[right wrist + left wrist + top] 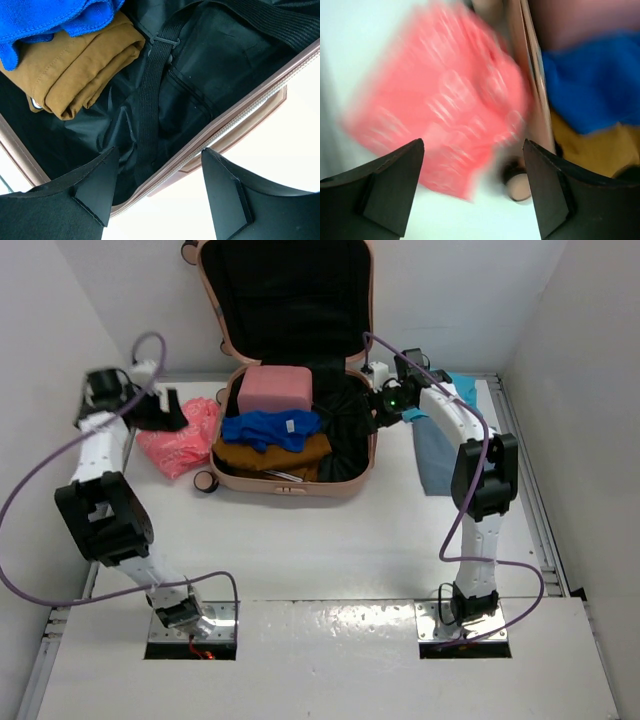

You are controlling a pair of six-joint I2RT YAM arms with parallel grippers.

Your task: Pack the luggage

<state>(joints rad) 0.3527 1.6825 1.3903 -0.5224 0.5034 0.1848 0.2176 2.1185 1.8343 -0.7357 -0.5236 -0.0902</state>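
The salmon-pink luggage (368, 458) lies open at the back middle of the table, lid up against the wall. Inside lie a small pink pouch (276, 389), a blue cloth (268, 428) and a folded brown garment (272, 454); the right half shows black lining (200, 65) and a strap (150, 95). A coral-red cloth lies on the table left of the case. My left gripper (165, 412) is open and empty just above that cloth (440, 95). My right gripper (380, 405) is open and empty over the case's right rim (235, 117).
A grey-blue folded cloth (435, 452) and a teal item (462, 388) lie right of the case, partly under the right arm. A case wheel (207, 483) sticks out at the front left corner. White walls close in the table on the left, right and back.
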